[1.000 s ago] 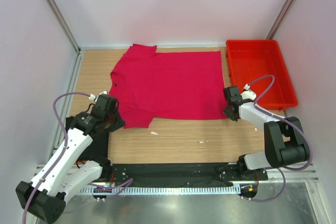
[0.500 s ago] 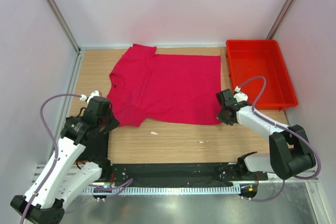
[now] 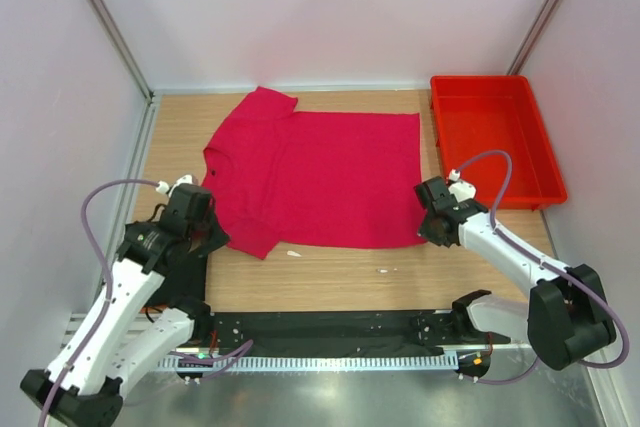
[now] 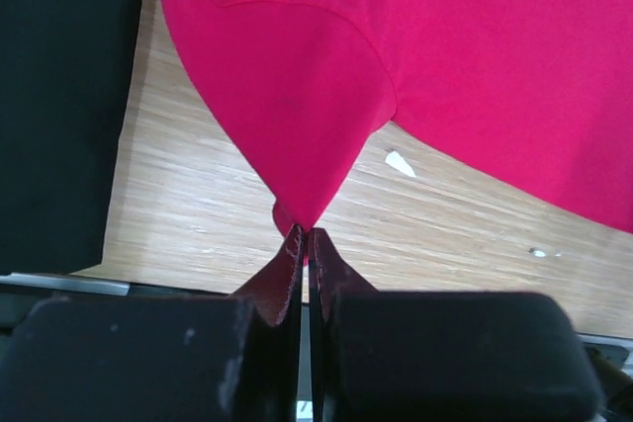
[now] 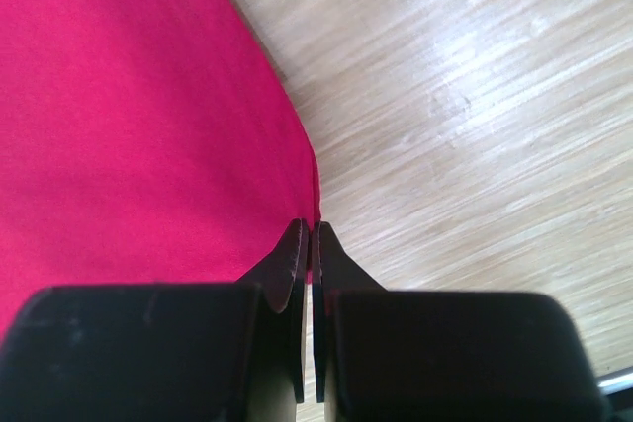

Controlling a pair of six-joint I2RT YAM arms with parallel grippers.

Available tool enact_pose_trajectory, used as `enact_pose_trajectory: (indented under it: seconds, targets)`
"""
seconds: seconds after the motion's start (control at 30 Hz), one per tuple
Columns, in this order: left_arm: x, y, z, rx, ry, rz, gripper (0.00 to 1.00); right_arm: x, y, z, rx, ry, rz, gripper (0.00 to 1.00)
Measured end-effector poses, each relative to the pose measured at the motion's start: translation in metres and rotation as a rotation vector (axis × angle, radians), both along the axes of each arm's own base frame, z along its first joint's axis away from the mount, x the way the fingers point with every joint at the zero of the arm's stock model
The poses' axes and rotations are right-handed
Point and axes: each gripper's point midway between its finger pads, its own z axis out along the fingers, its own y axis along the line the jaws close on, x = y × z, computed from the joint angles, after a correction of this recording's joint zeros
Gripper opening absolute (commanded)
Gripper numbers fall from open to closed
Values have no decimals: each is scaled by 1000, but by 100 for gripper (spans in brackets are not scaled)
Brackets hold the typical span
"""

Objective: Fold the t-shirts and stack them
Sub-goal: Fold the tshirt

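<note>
The crimson-pink t-shirt [image 3: 320, 177] lies spread flat on the wooden table, with its collar to the left. My left gripper [image 3: 207, 232] is shut on the tip of its near sleeve; the left wrist view shows the gripper [image 4: 305, 234] pinching the cloth point [image 4: 297, 210]. My right gripper [image 3: 429, 227] is shut on the shirt's near right hem corner; the right wrist view shows the gripper [image 5: 312, 226] closed on that corner [image 5: 315, 195]. The black t-shirt [image 4: 59, 96] [image 3: 188, 272] lies at the near left, partly under my left arm.
An empty red plastic tray [image 3: 495, 142] stands at the back right, just beyond my right arm. Two small white scraps [image 3: 293, 254] [image 3: 383, 270] lie on the wood near the shirt's front edge. Metal frame posts and white walls enclose the table.
The right gripper has drawn back slightly toward the near edge while holding the shirt. The pink shirt has slid nearer and lies flatter, and its near hem is straighter.
</note>
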Motion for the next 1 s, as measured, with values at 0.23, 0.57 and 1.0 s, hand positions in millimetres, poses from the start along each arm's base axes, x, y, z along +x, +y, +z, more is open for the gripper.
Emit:
enact_pose_trajectory:
  seconds: [0.23,0.57,1.0]
  targets:
    - [32,-12,-5,77,84,-58,0,23,-4,16,2,-8,14,4]
    - [125,-31,22,139,44,-109,0,81,1,22,55,61,129,6]
    - [177,-6,27,145,25,-32,0,126,7,24,115,79,243,5]
